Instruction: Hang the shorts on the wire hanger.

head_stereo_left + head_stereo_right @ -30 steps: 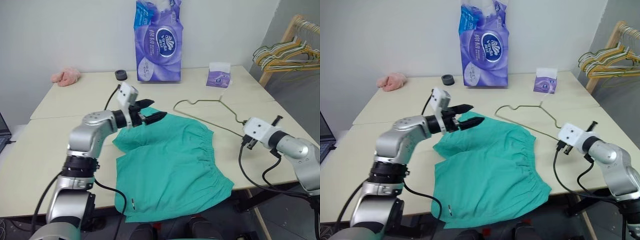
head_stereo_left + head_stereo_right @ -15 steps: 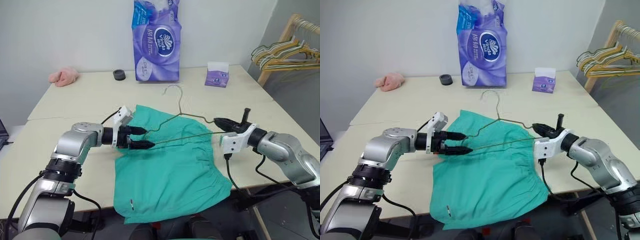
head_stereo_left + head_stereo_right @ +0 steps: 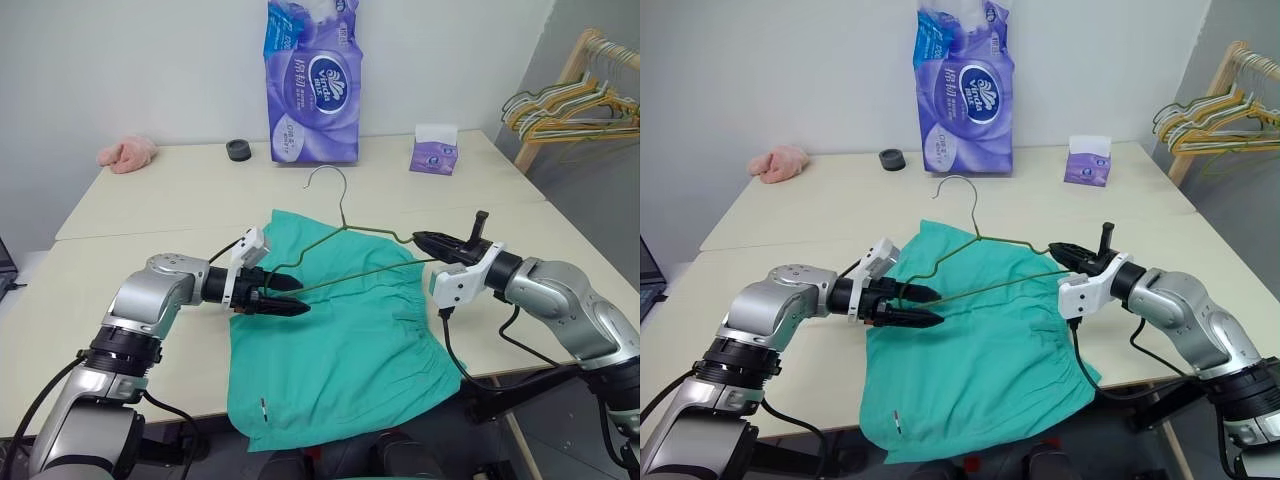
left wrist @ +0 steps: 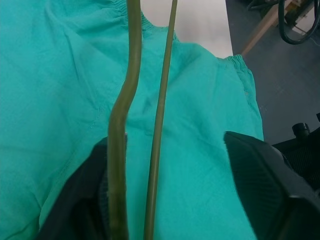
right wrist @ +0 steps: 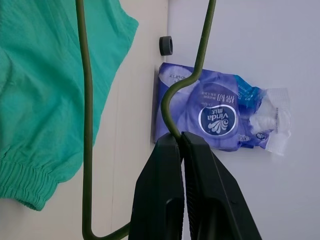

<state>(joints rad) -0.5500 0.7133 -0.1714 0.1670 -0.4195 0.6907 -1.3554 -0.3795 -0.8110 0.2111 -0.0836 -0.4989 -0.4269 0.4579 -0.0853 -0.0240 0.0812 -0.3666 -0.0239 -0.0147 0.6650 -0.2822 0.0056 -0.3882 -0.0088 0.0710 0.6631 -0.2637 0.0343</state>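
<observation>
The teal shorts (image 3: 345, 345) lie flat on the pale table (image 3: 150, 200), waistband toward my right. Above them hangs the thin olive wire hanger (image 3: 358, 229), hook (image 3: 956, 186) pointing to the far side. My right gripper (image 3: 419, 238) is shut on the wire at the hanger's right end; in the right wrist view its fingertips (image 5: 172, 142) pinch the wire (image 5: 88, 125). My left gripper (image 3: 300, 297) is at the hanger's left end. In the left wrist view its fingers (image 4: 250, 160) stand apart with both wires (image 4: 161, 100) between them, one wire resting against one finger.
A tall purple tissue pack (image 3: 313, 85), a black ring (image 3: 239, 150) and a small purple box (image 3: 433, 152) stand along the table's far edge. A pink fluffy cloth (image 3: 127, 153) lies far left. A wooden rack of many hangers (image 3: 565, 105) stands at the right.
My right gripper has raised the already lifted hanger a little more and swung it left over the shorts. My left gripper sank and drew back to the hanger's left end, its fingers narrowing.
</observation>
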